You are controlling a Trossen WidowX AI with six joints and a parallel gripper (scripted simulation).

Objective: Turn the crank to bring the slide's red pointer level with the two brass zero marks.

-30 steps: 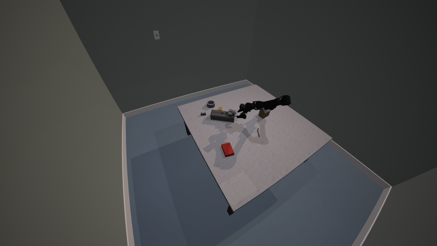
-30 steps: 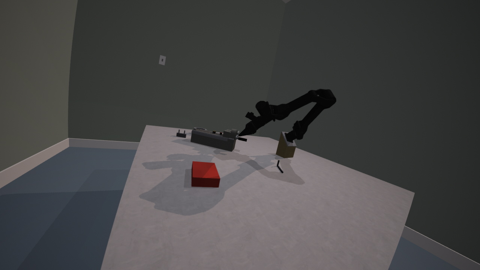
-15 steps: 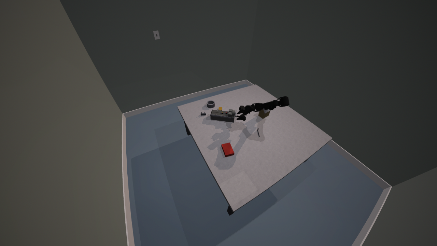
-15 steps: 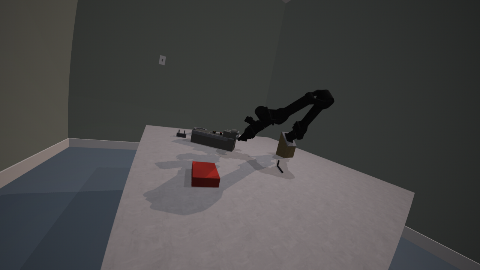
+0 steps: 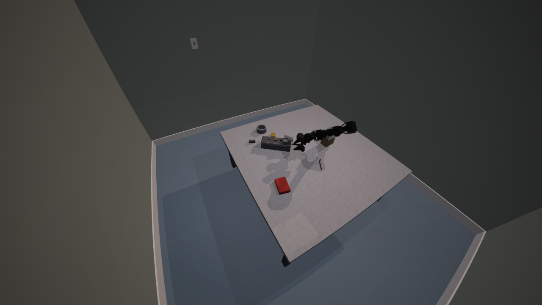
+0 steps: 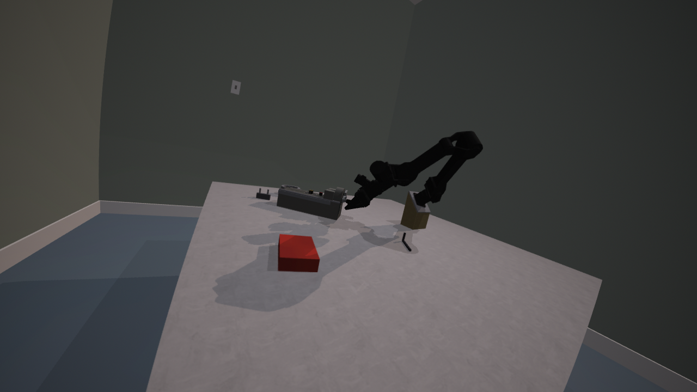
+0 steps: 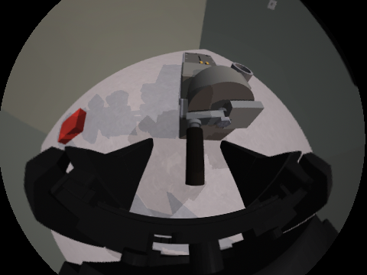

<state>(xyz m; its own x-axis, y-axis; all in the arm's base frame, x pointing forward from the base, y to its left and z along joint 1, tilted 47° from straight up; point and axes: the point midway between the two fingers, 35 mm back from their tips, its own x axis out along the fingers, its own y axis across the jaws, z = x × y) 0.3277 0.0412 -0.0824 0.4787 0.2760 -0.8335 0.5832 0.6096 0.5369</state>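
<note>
The grey slide machine (image 5: 275, 142) (image 6: 306, 200) (image 7: 196, 63) stands at the back of the table. Its round crank end (image 7: 219, 88) faces me in the wrist view. The black crank handle (image 7: 194, 157) sticks out toward me. My gripper (image 7: 187, 143) (image 5: 296, 145) (image 6: 349, 204) is open. Its two fingers stand wide on either side of the handle without touching it. Two small brass marks (image 7: 203, 63) show on the machine's top. The red pointer is too small to place.
A red block (image 5: 282, 185) (image 6: 297, 252) (image 7: 73, 125) lies in front of the machine. A grey ring (image 5: 261, 128) (image 7: 243, 70), a yellow piece (image 5: 272, 134) and a small black fixture (image 5: 252, 141) (image 6: 263, 195) lie near the machine. A black L-shaped key (image 5: 320, 164) (image 6: 405, 243) lies near the arm's tan base block (image 6: 415, 214).
</note>
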